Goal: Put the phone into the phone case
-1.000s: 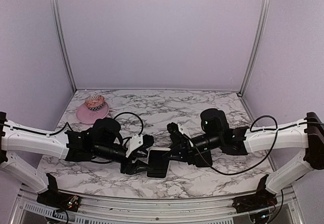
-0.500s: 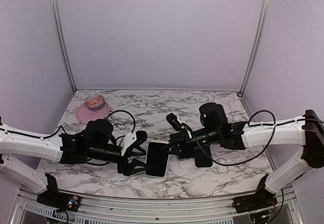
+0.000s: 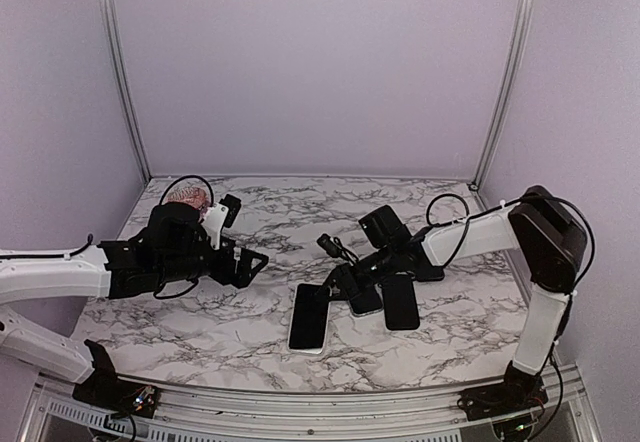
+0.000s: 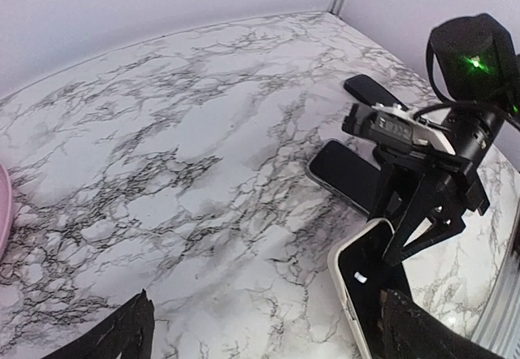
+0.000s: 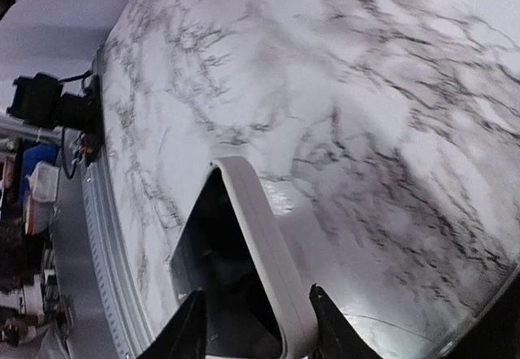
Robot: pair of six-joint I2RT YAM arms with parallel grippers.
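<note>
The phone (image 3: 309, 317), black screen up, sits inside the white phone case (image 5: 268, 253) and is tilted, its far end still raised off the marble table near the front middle. My right gripper (image 3: 335, 280) hovers low over the case's far end. Its fingers stand apart in the right wrist view, straddling the case's rim without pinching it. My left gripper (image 3: 250, 262) is well off to the left, raised and open, with only bare table between its fingers (image 4: 134, 330). The left wrist view catches the cased phone (image 4: 378, 282) at lower right under the right gripper (image 4: 398, 237).
Two more dark phones (image 3: 365, 297) (image 3: 401, 302) lie just right of the cased one, under the right arm. A pink dish (image 3: 185, 202) sits at the back left, partly behind the left arm. A black cable loops off the right arm.
The left gripper opened, let go of the cased phone and drew back to the left. The right gripper's fingers parted and the gripper came down. The phone is still tilted.
</note>
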